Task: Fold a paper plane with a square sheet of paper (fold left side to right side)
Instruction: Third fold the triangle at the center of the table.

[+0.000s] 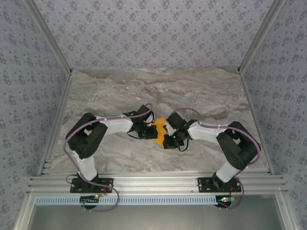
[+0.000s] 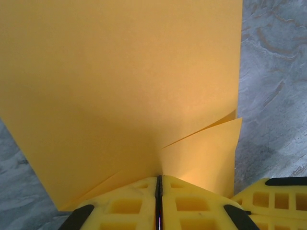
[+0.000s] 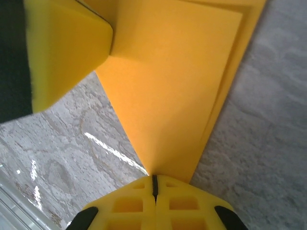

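The orange-yellow sheet of paper (image 1: 159, 129) is held between both grippers at the table's middle. In the left wrist view the paper (image 2: 120, 86) spreads wide, with a loose flap layer lifting at its right side. My left gripper (image 2: 159, 179) is shut on its near edge. In the right wrist view the paper (image 3: 177, 86) shows two layers, slightly offset along the right edge, and narrows to a corner. My right gripper (image 3: 154, 178) is shut on that corner. From above, the left gripper (image 1: 147, 128) and the right gripper (image 1: 169, 137) face each other, almost touching.
The grey marble table (image 1: 192, 91) lies open behind the arms. Aluminium rails (image 1: 153, 182) run along the near edge, with patterned walls on three sides. The left gripper's yellow finger (image 3: 67, 48) shows close in the right wrist view, and the right gripper's finger (image 2: 273, 196) in the left wrist view.
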You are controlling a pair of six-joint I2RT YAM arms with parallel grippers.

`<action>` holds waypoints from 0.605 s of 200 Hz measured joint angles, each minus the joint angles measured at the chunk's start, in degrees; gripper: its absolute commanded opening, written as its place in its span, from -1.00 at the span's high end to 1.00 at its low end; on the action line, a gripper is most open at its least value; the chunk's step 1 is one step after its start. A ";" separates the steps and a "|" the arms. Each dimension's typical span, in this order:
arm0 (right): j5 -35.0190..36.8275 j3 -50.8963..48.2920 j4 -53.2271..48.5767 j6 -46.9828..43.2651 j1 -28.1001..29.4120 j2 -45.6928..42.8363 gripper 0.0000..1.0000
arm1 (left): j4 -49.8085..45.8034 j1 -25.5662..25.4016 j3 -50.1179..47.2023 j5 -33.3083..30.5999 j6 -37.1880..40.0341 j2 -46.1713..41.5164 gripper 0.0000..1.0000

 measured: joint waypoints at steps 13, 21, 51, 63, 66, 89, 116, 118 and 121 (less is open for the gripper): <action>-0.04 -1.64 0.48 0.28 -0.20 -1.46 0.94 | 0.00 -0.09 0.00 -0.17 0.00 0.00 0.81; -0.02 -2.62 0.42 0.46 -0.37 -2.47 0.93 | 0.00 -0.09 0.00 -0.26 0.02 0.00 0.82; 0.17 -6.25 -0.79 0.57 -0.94 -6.64 0.92 | -0.13 -0.11 0.11 -0.35 0.02 0.00 0.81; 0.42 -7.17 -2.64 0.55 -1.16 -8.48 0.91 | -0.28 -0.11 0.17 -0.35 0.02 0.00 0.81; 0.42 -7.32 -3.06 0.55 -1.16 -8.92 0.90 | -0.37 -0.11 0.24 -0.35 0.02 0.00 0.81; 1.73 -7.39 -5.90 0.22 -1.70 -12.94 0.86 | -0.94 -0.09 0.72 -0.85 0.02 0.00 0.78; 3.63 -6.80 -8.00 -1.03 -3.15 -17.20 0.79 | -2.08 -0.09 1.57 -1.73 0.11 -0.07 0.69; 3.80 -6.73 -8.09 -1.18 -3.28 -17.42 0.79 | -2.23 -0.09 1.70 -1.86 0.02 -0.07 0.68; 4.07 -6.62 -8.28 -1.20 -3.41 -17.75 0.77 | -2.38 -0.09 1.86 -1.88 0.11 -0.07 0.67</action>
